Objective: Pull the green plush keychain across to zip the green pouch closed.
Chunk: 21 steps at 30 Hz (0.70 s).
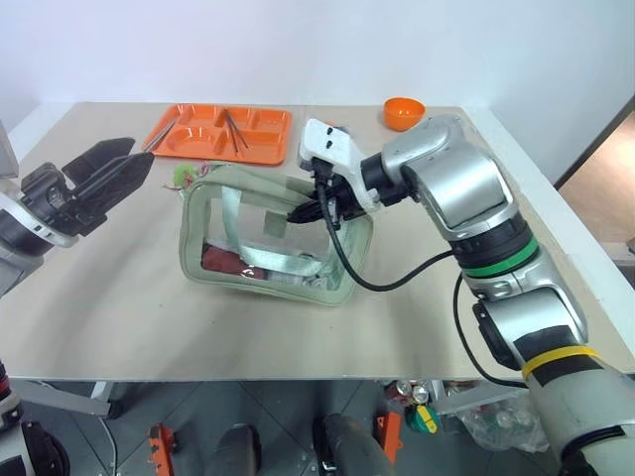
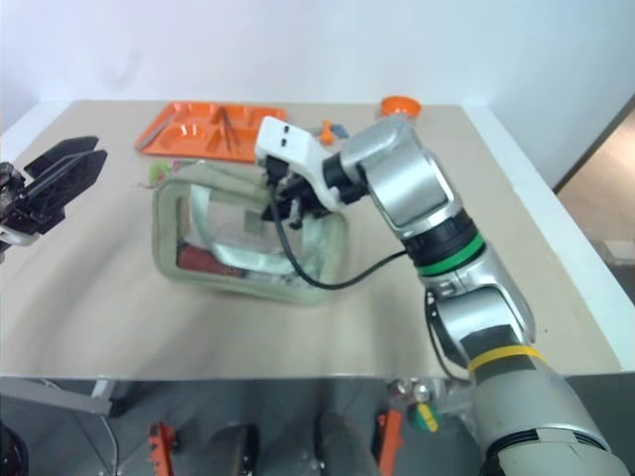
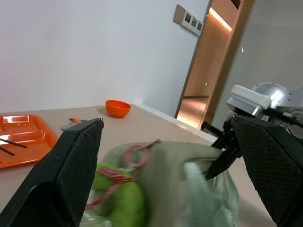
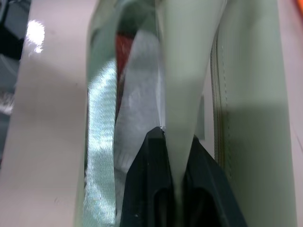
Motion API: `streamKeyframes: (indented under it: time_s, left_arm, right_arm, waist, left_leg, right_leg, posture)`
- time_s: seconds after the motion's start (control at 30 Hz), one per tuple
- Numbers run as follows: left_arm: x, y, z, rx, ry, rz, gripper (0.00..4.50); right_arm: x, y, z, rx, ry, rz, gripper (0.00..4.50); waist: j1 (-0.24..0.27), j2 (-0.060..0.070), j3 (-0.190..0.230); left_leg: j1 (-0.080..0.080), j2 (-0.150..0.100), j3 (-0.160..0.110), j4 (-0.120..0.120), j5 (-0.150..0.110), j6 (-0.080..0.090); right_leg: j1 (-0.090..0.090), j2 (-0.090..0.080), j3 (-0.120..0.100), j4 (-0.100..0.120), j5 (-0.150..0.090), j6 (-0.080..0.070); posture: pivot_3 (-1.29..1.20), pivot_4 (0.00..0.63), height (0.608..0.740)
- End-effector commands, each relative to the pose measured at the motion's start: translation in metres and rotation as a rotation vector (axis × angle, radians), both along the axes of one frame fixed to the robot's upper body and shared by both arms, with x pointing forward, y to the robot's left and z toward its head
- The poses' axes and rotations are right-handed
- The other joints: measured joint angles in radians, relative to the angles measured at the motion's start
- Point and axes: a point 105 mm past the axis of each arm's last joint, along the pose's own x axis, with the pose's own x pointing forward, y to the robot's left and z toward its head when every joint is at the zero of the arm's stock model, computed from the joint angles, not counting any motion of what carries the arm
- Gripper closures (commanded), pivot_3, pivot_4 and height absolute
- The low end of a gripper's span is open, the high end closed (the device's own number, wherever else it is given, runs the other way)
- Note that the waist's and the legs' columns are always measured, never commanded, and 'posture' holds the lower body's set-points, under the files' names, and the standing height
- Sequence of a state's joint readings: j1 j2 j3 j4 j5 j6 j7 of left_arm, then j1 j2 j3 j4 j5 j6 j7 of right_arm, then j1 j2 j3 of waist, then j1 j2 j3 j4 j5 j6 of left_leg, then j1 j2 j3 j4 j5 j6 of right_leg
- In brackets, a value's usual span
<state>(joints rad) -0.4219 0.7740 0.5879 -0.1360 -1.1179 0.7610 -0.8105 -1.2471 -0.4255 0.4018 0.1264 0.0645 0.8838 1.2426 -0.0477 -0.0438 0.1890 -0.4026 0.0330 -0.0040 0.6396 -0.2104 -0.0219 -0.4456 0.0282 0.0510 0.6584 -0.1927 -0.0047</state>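
Green plush keychain (image 3: 120, 198) is seen hanging at the end of the green pouch (image 1: 268, 238) nearest the left claw (image 1: 134, 167), just in front of and between that claw's two black fingers, which are spread wide and hold nothing. The keychain is not yet touched. A metal ring (image 3: 135, 155) and red cord are seen above the plush, where it joins the pouch's top edge.

At the far end of the pouch, well apart from the keychain, the right claw (image 1: 310, 210) is pinched on a fold of the pouch's fabric, with the cloth squeezed between its narrow fingers.

Several things are judged likely to go wrong. If the fabric is let slip by the right claw, the pouch may be dragged along the table (image 1: 119, 297) with the keychain instead of being zipped. If the left claw is closed on the soft plush alone, the plush may be squashed and pulled out. The pouch looks limp and is leaning, so the zip line may be buckled and the slider jammed. The orange tray (image 1: 198, 134) lies behind the pouch and could be nudged.
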Motion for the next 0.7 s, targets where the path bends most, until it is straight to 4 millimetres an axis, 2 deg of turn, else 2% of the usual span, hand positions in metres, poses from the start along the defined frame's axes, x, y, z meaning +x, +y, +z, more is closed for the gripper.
streamKeyframes:
  time_s: [0.03,0.17,0.3,0.47,0.57,0.7]
  left_arm:
    - [-0.004,0.001,0.012,0.008,-0.055,0.006,0.00]
    - [-0.002,0.001,0.012,0.004,-0.053,0.003,0.00]
    - [0.001,0.000,0.011,0.000,-0.048,-0.003,0.00]
    - [0.003,0.003,0.011,-0.019,-0.047,-0.002,0.00]
    - [0.005,0.004,0.011,-0.027,-0.046,0.000,0.00]
    - [0.006,0.009,0.006,-0.023,-0.024,0.012,0.00]
  right_arm:
    - [-0.005,0.003,0.013,0.081,-0.008,0.022,2.80]
    - [-0.022,0.008,0.019,0.127,0.042,0.109,1.46]
    - [-0.047,-0.005,0.036,0.171,0.122,0.258,0.05]
    - [-0.048,-0.024,0.056,0.225,0.132,0.266,0.05]
    - [-0.050,-0.037,0.057,0.221,0.098,0.260,0.05]
    - [-0.050,-0.066,0.054,0.210,0.022,0.209,0.05]
  waist:
    - [0.000,0.000,0.000]
    - [0.000,0.000,0.000]
    - [0.000,0.000,0.000]
    - [0.000,0.000,0.000]
    - [0.000,0.000,0.000]
    - [0.001,0.000,0.000]
  left_leg:
    - [0.000,0.000,0.000,0.000,0.000,0.000]
    - [0.000,0.000,0.000,0.000,0.000,0.000]
    - [0.000,0.000,-0.001,0.000,0.000,0.000]
    - [0.000,0.000,-0.001,0.000,0.000,0.000]
    - [0.000,0.000,-0.001,0.000,0.000,0.000]
    - [0.000,0.000,-0.001,-0.001,0.000,0.000]
  right_leg:
    - [0.000,0.000,0.000,0.000,0.000,0.000]
    - [0.000,0.000,0.000,0.000,0.000,0.000]
    - [0.000,0.000,-0.001,0.000,0.000,0.000]
    - [0.000,0.000,-0.001,0.000,0.000,0.000]
    - [0.000,0.001,-0.001,0.000,-0.001,0.000]
    - [0.000,0.000,-0.001,0.000,-0.002,0.000]
  posture:
    - [0.00,0.150,0.740]
    - [0.00,0.150,0.740]
    - [0.00,0.150,0.740]
    - [0.00,0.150,0.740]
    - [0.00,0.150,0.740]
    - [0.00,0.150,0.740]
